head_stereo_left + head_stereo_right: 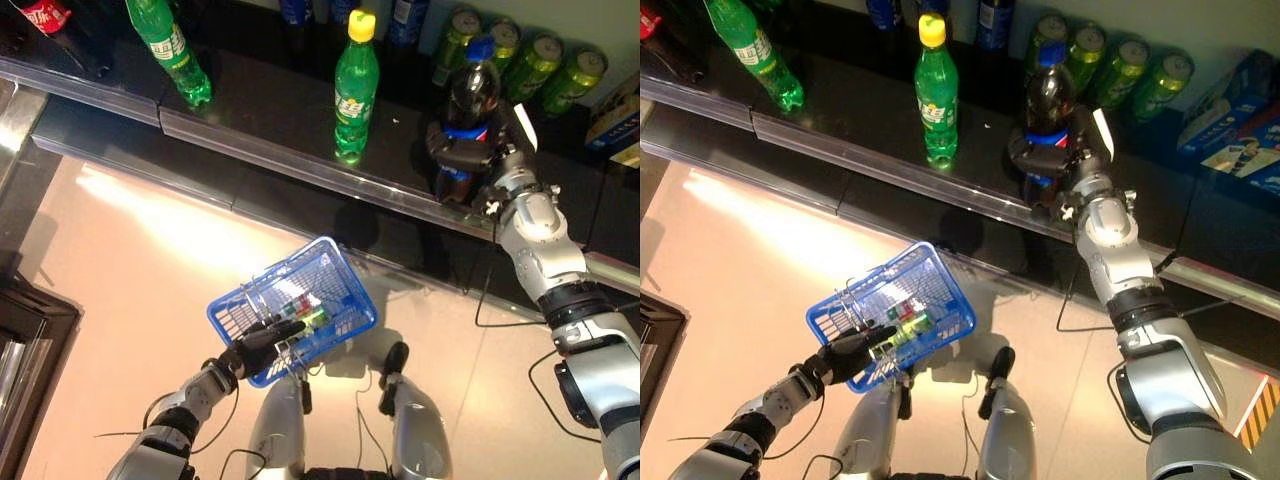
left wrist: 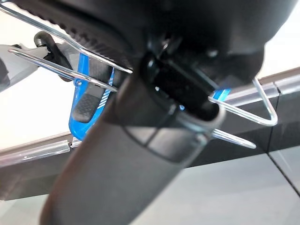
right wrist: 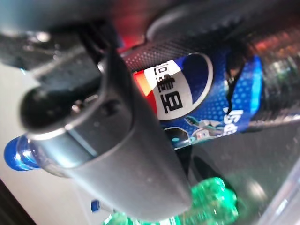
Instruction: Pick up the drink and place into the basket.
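Observation:
A dark cola bottle (image 1: 472,95) with a blue cap and blue label stands on the black shelf (image 1: 280,120). My right hand (image 1: 462,148) is curled round its lower half; the right wrist view shows the fingers (image 3: 187,42) wrapped over the label (image 3: 197,89). My left hand (image 1: 262,343) is shut on the thin wire handles (image 2: 234,112) of the blue basket (image 1: 300,300), which hangs low in front at the left. A small green and red item lies inside the basket.
A green bottle with a yellow cap (image 1: 354,85) stands left of the cola bottle. Another green bottle (image 1: 168,45) stands further left. Green cans (image 1: 520,60) stand at the back right. The shelf's metal front edge (image 1: 300,165) runs between bottle and basket.

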